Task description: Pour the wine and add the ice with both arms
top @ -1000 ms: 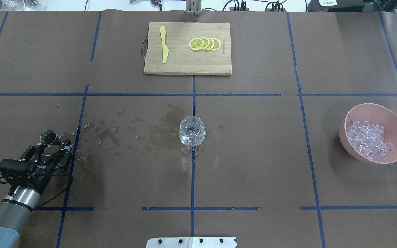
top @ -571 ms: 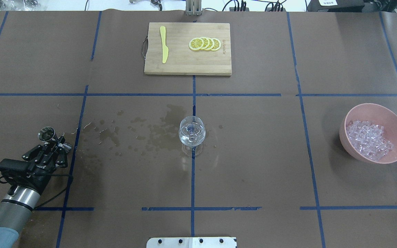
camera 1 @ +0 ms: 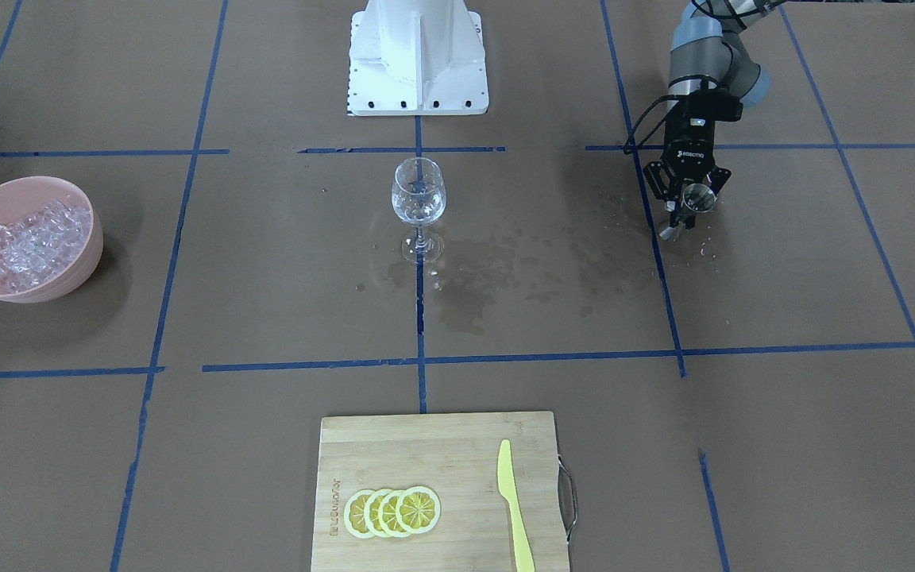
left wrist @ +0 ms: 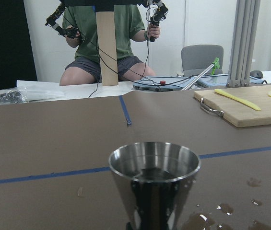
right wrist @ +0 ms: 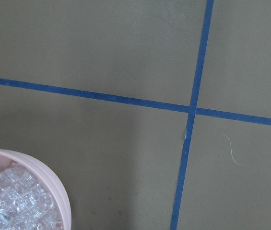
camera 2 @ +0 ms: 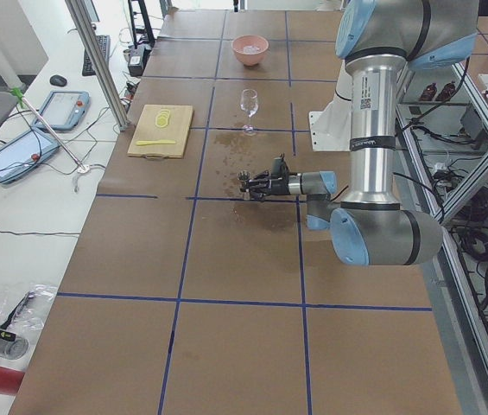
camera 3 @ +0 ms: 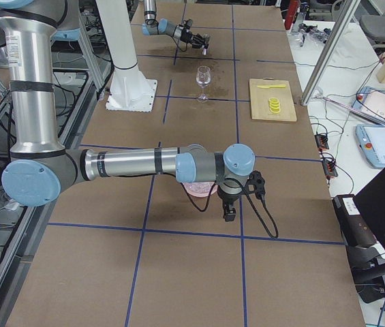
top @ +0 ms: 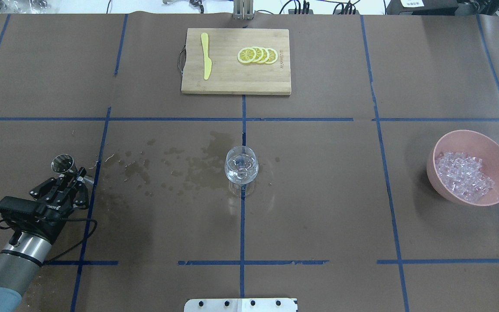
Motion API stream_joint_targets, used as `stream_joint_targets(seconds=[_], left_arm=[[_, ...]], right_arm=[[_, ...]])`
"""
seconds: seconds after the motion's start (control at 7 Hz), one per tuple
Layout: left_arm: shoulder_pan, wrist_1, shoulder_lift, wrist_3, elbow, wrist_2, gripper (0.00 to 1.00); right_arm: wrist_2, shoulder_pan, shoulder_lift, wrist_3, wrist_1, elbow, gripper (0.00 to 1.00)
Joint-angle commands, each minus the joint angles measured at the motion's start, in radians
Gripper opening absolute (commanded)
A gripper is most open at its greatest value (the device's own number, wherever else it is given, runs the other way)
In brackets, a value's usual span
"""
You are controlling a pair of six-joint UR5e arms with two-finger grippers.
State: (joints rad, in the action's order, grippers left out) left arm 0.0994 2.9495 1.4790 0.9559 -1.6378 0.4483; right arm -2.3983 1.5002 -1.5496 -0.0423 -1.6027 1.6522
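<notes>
Gripping low: left gripper (top: pixel 76 178) lies level over the tabletop (top: pixel 319 195). Its jaws are drawn in on the narrow waist of a steel jigger (top: pixel 62 165), pinching it as far as the overhead view shows. Jigger upright, mouth clear of the fingers. Judged reason: a waist hold leaves the rim free for tipping and keeps the cup vertical while carried.

Left wrist view looks straight across the rim. A level dark sheen low inside reads as the wine (left wrist: pixel 152 173), so the liquid sits just ahead of and above the jaws, not yet over the wine glass (top: pixel 241 168). Glass stands at centre, well apart from the jigger, with clear liquid in its bowl. The central spot probably lets both arms reach it. Wet patches (top: pixel 197 167) lie between glass and jigger.

Ice (top: pixel 464 175) is heaped in a pink bowl (top: pixel 477 142) at the right arm's end. Right gripper (camera 3: pixel 229 211) hangs just beside that bowl. Its wrist view catches only the rim and some cubes in one corner. Jaws there: spread wide open.
</notes>
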Motion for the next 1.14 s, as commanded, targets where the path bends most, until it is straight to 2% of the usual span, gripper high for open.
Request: stream_joint_targets(seconds=[0.0,0.57,0.71,1.0], left_arm=[[-0.001,0.02,0.017,-0.172,-0.09,0.001,0.0],[0.002,-0.012,0.311,-0.435,-0.086,-0.003,0.0],[0.006,-0.054,0.404,-0.525,-0.083,-0.003,0.0],[0.006,-0.223,0.46,-0.534,-0.085,-0.003,0.0]], right_arm=[[0.002,0.0,0.006,-0.001,0.001,0.006,1.0],[0.004,0.0,0.008,0.001,0.001,0.003,1.0],[0.004,0.0,0.008,-0.001,0.001,0.001,1.0],[0.004,0.0,0.008,0.001,0.001,-0.002,1.0]])
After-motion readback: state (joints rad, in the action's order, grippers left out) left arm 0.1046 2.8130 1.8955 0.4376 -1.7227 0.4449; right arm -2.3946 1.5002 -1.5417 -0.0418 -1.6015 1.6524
